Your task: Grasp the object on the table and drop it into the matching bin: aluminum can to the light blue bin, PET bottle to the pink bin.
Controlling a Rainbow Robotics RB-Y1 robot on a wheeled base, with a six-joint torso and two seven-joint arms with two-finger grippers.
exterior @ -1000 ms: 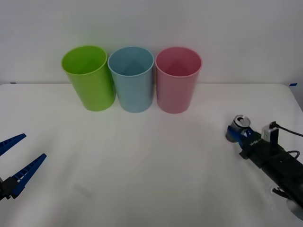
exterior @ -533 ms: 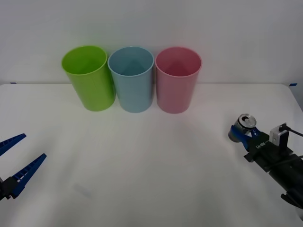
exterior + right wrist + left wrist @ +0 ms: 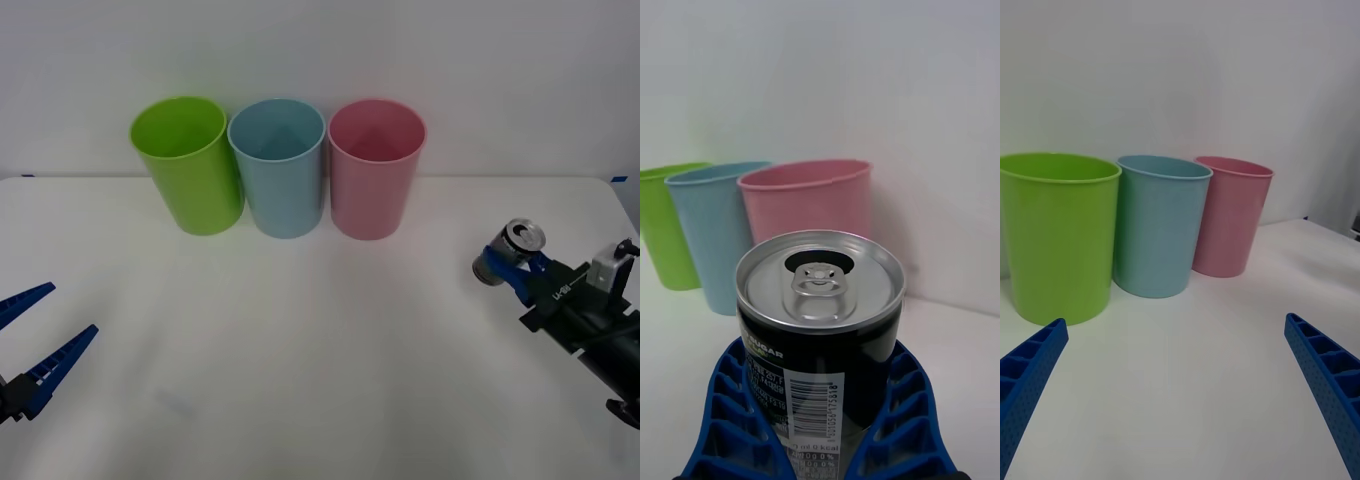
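Observation:
My right gripper (image 3: 505, 268) is shut on the aluminum can (image 3: 521, 240), a small dark can with a silver top and pull tab, at the right side of the table (image 3: 320, 350). In the right wrist view the can (image 3: 820, 322) sits between my blue ribbed fingers (image 3: 730, 420), and beyond it stand the light blue bin (image 3: 711, 232) and the pink bin (image 3: 809, 206). From the front, the light blue bin (image 3: 280, 170) and the pink bin (image 3: 375, 175) stand at the back centre, well left of the can. My left gripper (image 3: 40, 330) rests open at the near left.
A lime green bin (image 3: 190, 170) stands left of the light blue one, the three touching in a row before a white wall. The left wrist view shows the green bin (image 3: 1060, 232), the light blue bin (image 3: 1159, 225) and the pink bin (image 3: 1229, 217) ahead of its open fingers.
My right gripper has risen with the can in it, and the can now tilts. The left arm has not moved.

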